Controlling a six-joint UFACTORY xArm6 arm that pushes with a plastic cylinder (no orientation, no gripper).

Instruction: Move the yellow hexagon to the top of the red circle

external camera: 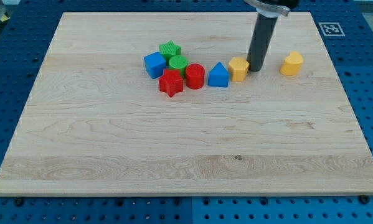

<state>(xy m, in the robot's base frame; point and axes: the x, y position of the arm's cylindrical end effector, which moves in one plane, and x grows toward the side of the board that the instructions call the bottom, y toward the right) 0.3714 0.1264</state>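
Observation:
The yellow hexagon [238, 68] lies on the wooden board [174, 155], just right of the blue triangle [218, 75] and touching or nearly touching it. The red circle [194, 76] sits left of the blue triangle, in the cluster. My tip [256, 68] stands against the hexagon's right side. A second yellow block [291, 63] lies apart, further toward the view's right.
The cluster also holds a red star [170, 83], a green circle [177, 63], a green star [169, 50] and a blue cube [154, 65]. A printed marker [331, 28] sits at the board's top right corner. Blue pegboard surrounds the board.

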